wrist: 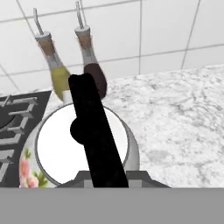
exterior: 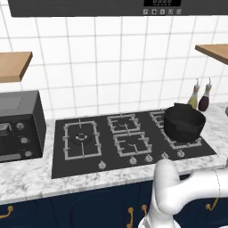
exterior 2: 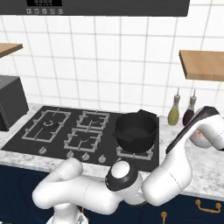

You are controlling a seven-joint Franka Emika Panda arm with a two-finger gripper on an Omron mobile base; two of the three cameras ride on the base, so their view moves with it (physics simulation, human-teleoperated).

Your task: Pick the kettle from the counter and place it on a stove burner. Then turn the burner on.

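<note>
While upright on the counter, the kettle aligns its handle toward the bottles.

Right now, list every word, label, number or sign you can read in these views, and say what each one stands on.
No text can be read.
Range hood control panel: light display marks and a row of small button icons, too small and blurred to read.
Microwave: round knobs, no legible markings.
Two oil bottles: no label visible.
Kettle: floral pattern, no lettering.
</note>
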